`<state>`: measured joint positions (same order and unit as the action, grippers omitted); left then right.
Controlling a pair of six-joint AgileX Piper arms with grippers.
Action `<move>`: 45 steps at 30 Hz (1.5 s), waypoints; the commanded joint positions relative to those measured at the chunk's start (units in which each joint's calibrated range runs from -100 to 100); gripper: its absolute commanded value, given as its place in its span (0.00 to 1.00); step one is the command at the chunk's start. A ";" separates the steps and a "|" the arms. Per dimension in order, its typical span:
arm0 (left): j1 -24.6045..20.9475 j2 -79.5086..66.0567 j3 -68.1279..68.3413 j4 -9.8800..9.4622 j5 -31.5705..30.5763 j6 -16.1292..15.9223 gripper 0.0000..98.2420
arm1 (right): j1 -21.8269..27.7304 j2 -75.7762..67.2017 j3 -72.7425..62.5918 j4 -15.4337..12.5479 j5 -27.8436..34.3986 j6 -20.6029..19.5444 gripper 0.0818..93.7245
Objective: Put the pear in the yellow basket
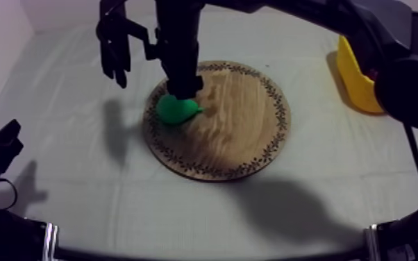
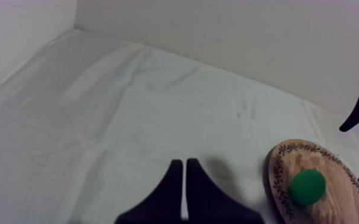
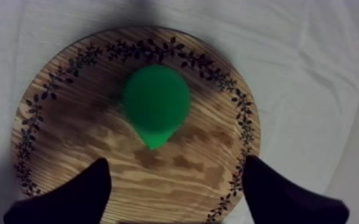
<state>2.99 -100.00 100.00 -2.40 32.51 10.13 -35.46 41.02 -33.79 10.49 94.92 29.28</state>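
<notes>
**Hovering over the pear: right gripper open above the wooden board**

From the top view I see the green pear (image 1: 176,110) lying on the round wooden board (image 1: 246,125). It sits close inside the patterned rim on the side nearest my left arm, with its narrow end turned toward the board's middle. My right arm reaches in across the board and ends directly above the pear. In the right wrist view my right gripper (image 3: 176,164) hangs over the board with its two black fingers (image 3: 74,199) spread wide. The pear lies ahead of them, not touched by either finger, so the jaws are open and hold nothing.

The yellow basket (image 1: 356,76) stands on the grey-white cloth (image 1: 66,173), well apart from the board on my right arm's side and partly hidden behind that arm.

My left gripper (image 2: 183,164) rests over bare cloth, well away from the board on the side opposite the basket. Its fingers lie together as a narrow wedge, closed on nothing.
</notes>
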 commanded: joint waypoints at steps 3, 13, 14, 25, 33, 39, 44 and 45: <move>0.01 0.00 0.00 -0.02 -0.01 0.01 0.00 | -0.17 0.61 -0.01 -0.36 -0.86 -0.75 0.76; 0.01 0.00 0.00 -0.02 -0.01 0.01 0.00 | -0.32 4.98 -0.79 -1.46 -2.10 -3.58 0.76; 0.01 0.00 0.00 -0.02 -0.01 0.01 0.00 | -0.32 5.64 -1.11 -1.59 -2.17 -3.95 0.76; 0.01 0.00 0.00 -0.02 -0.01 0.01 0.00 | -0.25 13.39 -6.30 -2.32 -2.76 -5.94 0.73; 0.01 0.00 0.00 -0.02 -0.01 0.01 0.00 | 0.14 18.08 -9.85 -2.18 -3.29 -6.45 0.70; 0.01 0.00 0.00 -0.02 -0.01 0.01 0.00 | 0.80 20.15 -11.19 -1.80 -4.11 -6.95 0.57; 0.01 0.00 0.00 -0.02 -0.01 0.01 0.00 | 1.20 20.58 -12.21 -1.68 -4.60 -6.55 0.42; 0.01 0.00 0.00 -0.02 -0.01 0.01 0.00 | 1.26 20.41 -12.20 -1.65 -4.60 -6.42 0.41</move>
<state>2.99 -100.00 100.00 -2.40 32.51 10.13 -34.22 61.67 -45.98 8.89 90.25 22.65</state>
